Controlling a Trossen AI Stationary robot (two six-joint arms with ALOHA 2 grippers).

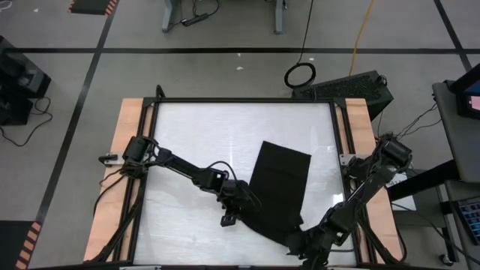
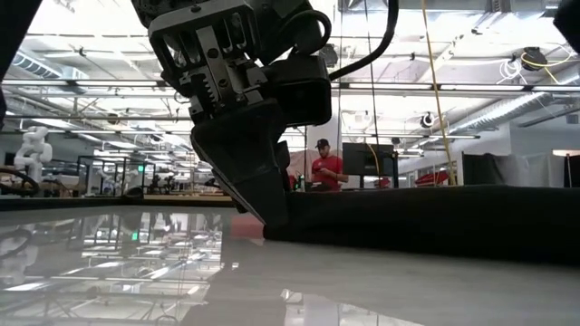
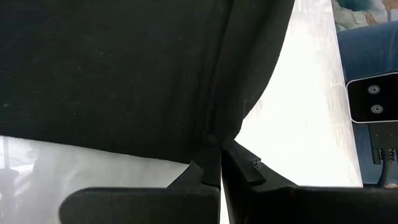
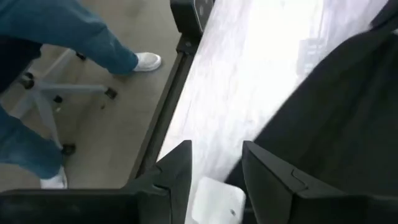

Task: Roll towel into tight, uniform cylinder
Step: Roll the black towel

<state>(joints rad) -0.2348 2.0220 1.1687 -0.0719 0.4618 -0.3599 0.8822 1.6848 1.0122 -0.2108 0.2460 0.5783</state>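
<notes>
Left gripper (image 3: 219, 163) clenched on towel (image 1: 279, 187) near corner, down at worktop (image 1: 187, 142). Right gripper (image 4: 217, 168) released, straddling white tag (image 4: 216, 200) at opposite near edge. Towel flat ahead, stretching away. Judged step: gripping to start roll. Next: right pinch, then even turn-over. No containers visible.

person in red shirt (image 2: 328, 170) behind table; white shoe (image 4: 148, 61); office chair base (image 4: 56, 93).

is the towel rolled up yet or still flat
Still flat: in the high view the towel lies spread as a dark sheet on the table, with no rolled part visible.
</notes>
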